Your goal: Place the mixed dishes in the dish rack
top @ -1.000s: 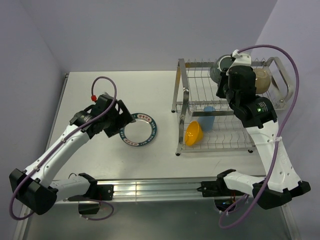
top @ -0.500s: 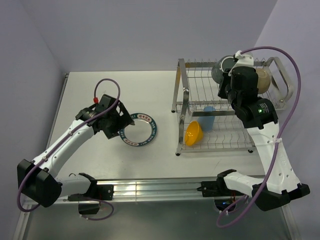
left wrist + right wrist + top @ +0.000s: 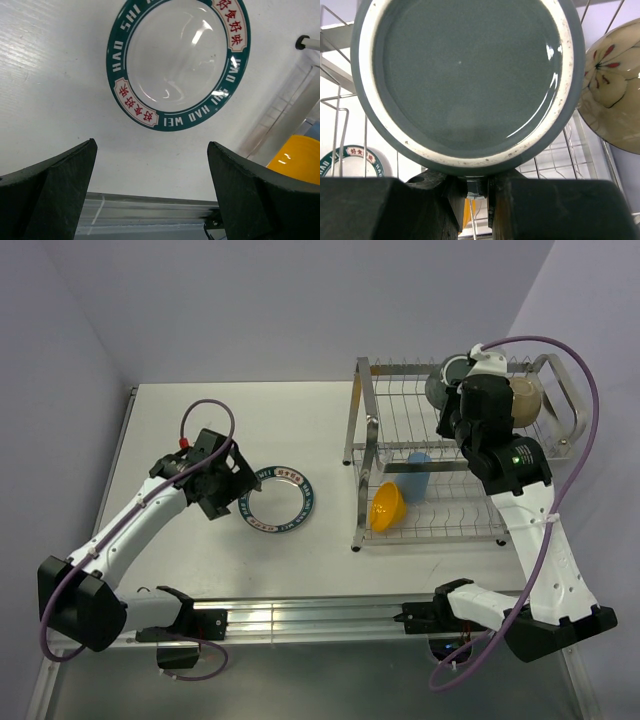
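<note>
White table (image 3: 300, 415), lilac walls (image 3: 300, 300). Flat, left of dish rack (image 3: 400, 364), lies teal-rimmed plate (image 3: 177, 60); left gripper (image 3: 151, 145) hangs above, jaws wide. Likely light, stiff, slick, breakable: pinch its raised rim. Right gripper (image 3: 475, 185) clamps dark mug (image 3: 465, 75) by its handle over upper tier.

L arm (image 3: 125, 530) goes from its base at the near left, up & to the right. It lies low, elbow bent a bit. L gripper (image 3: 243, 483) points down & to the right. Its fingers (image 3: 55, 190) are spread wide w/ nothing btwn them. R arm (image 3: 545, 540) stands tall from its base at the near right & leans back to the left, wrist up high. R gripper (image 3: 448, 412) points to the far side, fingers (image 3: 395, 210) nearly together, pinching the dark mug (image 3: 465, 75).
</note>
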